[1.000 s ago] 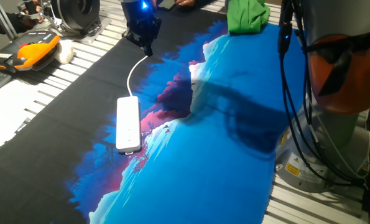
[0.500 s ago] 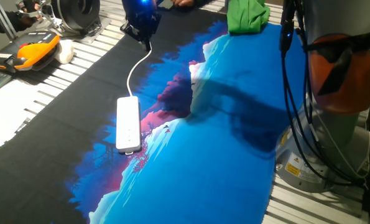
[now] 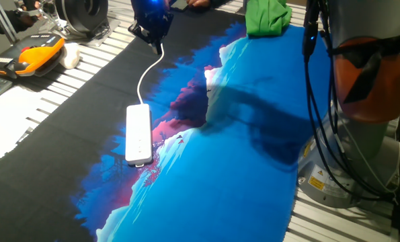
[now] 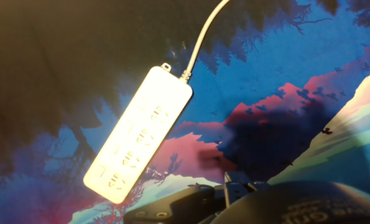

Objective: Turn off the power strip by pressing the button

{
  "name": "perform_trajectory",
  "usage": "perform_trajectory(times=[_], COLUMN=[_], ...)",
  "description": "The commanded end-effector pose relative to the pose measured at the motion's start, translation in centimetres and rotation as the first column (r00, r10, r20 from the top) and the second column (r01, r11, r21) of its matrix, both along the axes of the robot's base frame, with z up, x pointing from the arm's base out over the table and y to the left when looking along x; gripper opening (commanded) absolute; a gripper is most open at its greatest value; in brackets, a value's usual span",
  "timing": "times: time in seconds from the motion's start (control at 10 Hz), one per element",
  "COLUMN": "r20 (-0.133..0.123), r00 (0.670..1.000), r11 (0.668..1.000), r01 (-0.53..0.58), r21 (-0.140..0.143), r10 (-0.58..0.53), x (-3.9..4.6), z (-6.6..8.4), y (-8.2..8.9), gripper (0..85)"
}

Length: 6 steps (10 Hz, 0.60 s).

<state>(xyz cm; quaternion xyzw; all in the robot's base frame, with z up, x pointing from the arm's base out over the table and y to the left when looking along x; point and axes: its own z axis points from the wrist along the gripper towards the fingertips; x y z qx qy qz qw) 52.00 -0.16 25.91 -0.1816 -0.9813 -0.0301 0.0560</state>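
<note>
Though the dark gripper [image 3: 151,27] has crept slightly farther off over the past second, the slim flat white plastic power strip [image 3: 138,134] lies untouched on the desk well below it, button unpressed; its fingers are shut.

Table seen obliquely from a raised fixed camera, hand view taken from above, looking down past the fingers, power strip [image 3: 138,134] [image 4: 138,135] shared by both.
</note>
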Motion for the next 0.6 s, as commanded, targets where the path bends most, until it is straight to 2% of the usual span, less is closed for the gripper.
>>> perform_trajectory(times=[0.0,0.1,0.2,0.3,0.4,0.5], r20=[-0.006,-0.016,-0.016,-0.02,-0.035,-0.051], r00=[1.0,0.999,0.998,0.996,0.995,0.993], r11=[1.0,0.999,0.998,0.996,0.995,0.994], r01=[0.016,0.035,0.066,0.084,0.094,0.108], r21=[0.004,0.01,0.013,-0.004,-0.021,-0.021], r10=[-0.016,-0.035,-0.066,-0.084,-0.095,-0.109], x=[0.0,0.0,0.0,0.0,0.0,0.0], z=[-0.01,-0.01,-0.01,-0.01,-0.01,-0.01], y=[0.0,0.0,0.0,0.0,0.0,0.0], gripper=[0.0,0.0,0.0,0.0,0.0,0.0])
